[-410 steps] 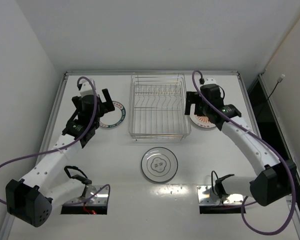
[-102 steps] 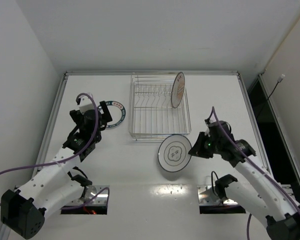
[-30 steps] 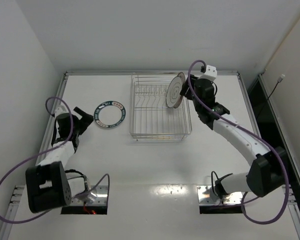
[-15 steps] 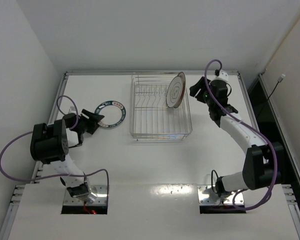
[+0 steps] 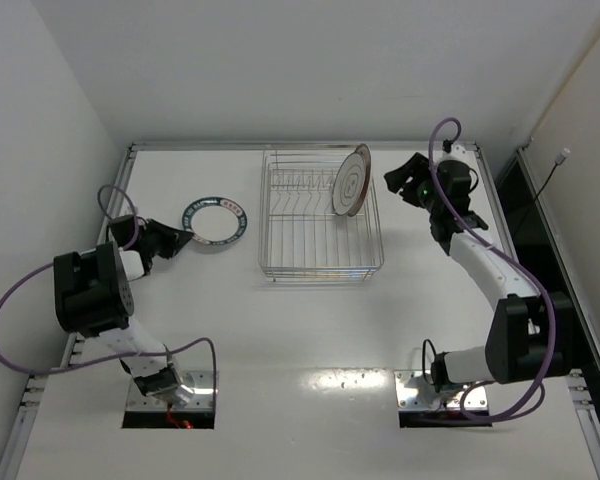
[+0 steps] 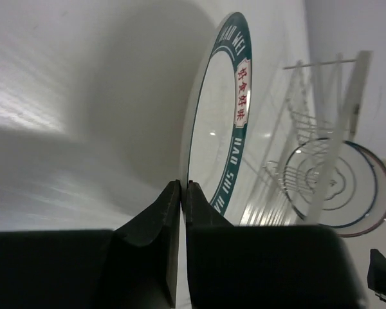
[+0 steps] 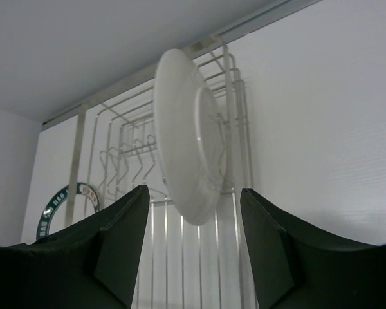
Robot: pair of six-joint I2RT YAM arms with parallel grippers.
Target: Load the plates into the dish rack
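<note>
Over on the left, the left end effector (image 5: 176, 239) has its jaws pinched right down on the near rim of the green-rimmed plate (image 5: 216, 220). From the left wrist view the two fingers (image 6: 170, 212) meet almost flush, with only the thin edge of that plate (image 6: 215, 138) between them. The plate is held tilted above the white surface (image 5: 280, 330) to the left of the dish rack (image 5: 310, 245), apart from its wires. From above I cannot be sure how far it is tipped at the gripped edge.

Two plates stand on edge in the rack's far right corner, leaning against each other between the prongs. The grey-ringed plate (image 5: 348, 186) faces into the rack, and the orange-rimmed plate (image 5: 364, 160) stands just behind it, nearer the rack's right wall.

The right end effector (image 5: 400, 181) hovers off the rack's right side, level with those two plates and clear of them. Its jaws stand about half apart with nothing between them. The right wrist view looks past the spread fingers (image 7: 119, 251) at the white back of the nearer standing plate (image 7: 186, 148) and the rack's wires (image 7: 116, 161).
</note>
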